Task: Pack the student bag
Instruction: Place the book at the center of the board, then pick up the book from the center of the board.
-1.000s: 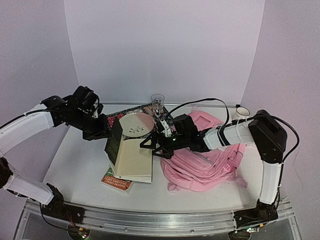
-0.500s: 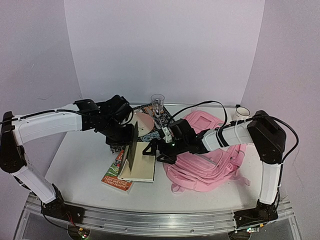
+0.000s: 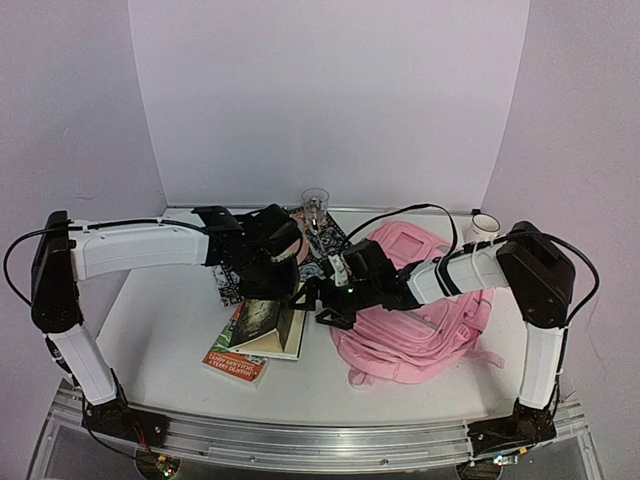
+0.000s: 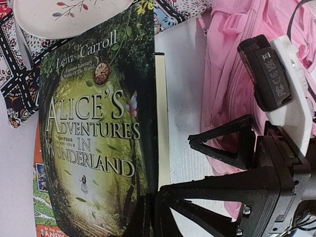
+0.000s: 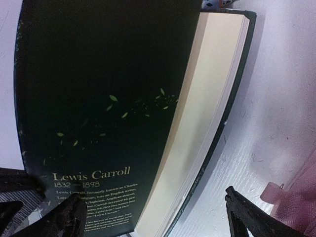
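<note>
The student bag is a soft pink backpack lying at centre right of the white table; its fabric also fills the upper right of the left wrist view. My left gripper is shut on the lower edge of the cover of a green "Alice's Adventures in Wonderland" book, which lies just left of the bag with that cover raised. My right gripper is open at the book's bag side. In the right wrist view the book's dark inside front cover and cream pages reach down between the spread jaws of the right gripper.
An orange book lies under the green one. Behind them are a patterned cloth, a white plate, and a clear glass. A white cup stands at the back right. One of the right gripper's black fingers crosses the left wrist view.
My left arm has swung right toward the centre with the book's cover; the book has gone from lying open to partly closed beside the bag. The right gripper stayed open.
</note>
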`<state>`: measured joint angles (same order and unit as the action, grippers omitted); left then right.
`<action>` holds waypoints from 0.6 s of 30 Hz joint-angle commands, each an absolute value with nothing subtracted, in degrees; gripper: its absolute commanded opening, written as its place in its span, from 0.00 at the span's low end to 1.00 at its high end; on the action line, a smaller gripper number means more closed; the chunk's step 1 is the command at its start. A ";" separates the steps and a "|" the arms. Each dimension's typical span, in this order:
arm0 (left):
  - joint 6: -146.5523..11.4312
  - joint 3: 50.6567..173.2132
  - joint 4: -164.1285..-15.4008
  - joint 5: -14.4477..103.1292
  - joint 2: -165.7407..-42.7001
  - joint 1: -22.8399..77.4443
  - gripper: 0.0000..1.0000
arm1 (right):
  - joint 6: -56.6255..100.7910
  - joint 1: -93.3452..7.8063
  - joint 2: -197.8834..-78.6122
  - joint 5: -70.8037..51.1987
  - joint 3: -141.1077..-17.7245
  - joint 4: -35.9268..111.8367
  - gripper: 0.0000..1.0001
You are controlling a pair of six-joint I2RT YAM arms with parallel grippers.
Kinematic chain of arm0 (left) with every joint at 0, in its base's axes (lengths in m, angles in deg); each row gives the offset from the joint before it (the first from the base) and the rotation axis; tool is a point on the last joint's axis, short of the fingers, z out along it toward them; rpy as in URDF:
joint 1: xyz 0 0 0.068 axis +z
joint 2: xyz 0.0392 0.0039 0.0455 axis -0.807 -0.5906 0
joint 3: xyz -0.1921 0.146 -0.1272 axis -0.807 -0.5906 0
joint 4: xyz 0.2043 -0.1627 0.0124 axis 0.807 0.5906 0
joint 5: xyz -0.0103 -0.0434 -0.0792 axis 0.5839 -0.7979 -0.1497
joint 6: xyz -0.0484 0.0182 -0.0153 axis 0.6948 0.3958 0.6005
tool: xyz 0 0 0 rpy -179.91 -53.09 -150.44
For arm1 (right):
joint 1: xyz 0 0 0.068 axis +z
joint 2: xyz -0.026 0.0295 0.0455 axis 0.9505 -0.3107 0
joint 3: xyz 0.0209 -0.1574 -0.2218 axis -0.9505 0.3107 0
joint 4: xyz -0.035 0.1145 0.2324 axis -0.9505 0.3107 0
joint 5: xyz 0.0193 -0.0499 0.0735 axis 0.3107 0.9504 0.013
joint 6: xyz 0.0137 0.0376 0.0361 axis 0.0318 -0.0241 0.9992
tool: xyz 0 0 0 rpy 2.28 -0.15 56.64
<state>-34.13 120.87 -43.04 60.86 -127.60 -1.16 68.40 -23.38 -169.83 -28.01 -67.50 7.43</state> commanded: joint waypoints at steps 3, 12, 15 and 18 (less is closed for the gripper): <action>-33.02 122.48 -38.27 64.61 -128.35 -1.91 0.10 | 69.07 -23.61 -166.71 -26.33 -65.71 6.52 0.98; -31.69 122.77 -38.28 65.15 -122.48 -2.62 0.39 | 69.46 -23.51 -164.97 -27.19 -65.36 4.61 0.98; -31.19 121.91 -38.60 66.46 -119.98 -1.73 0.56 | 68.95 -23.54 -163.98 -27.06 -66.01 4.74 0.96; -31.48 118.63 -40.02 64.17 -117.13 2.09 0.64 | 68.89 -23.52 -163.11 -27.49 -66.80 4.97 0.95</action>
<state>-31.68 120.87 -39.18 64.22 -122.93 -1.77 69.48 -23.36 -167.69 -27.39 -65.84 4.80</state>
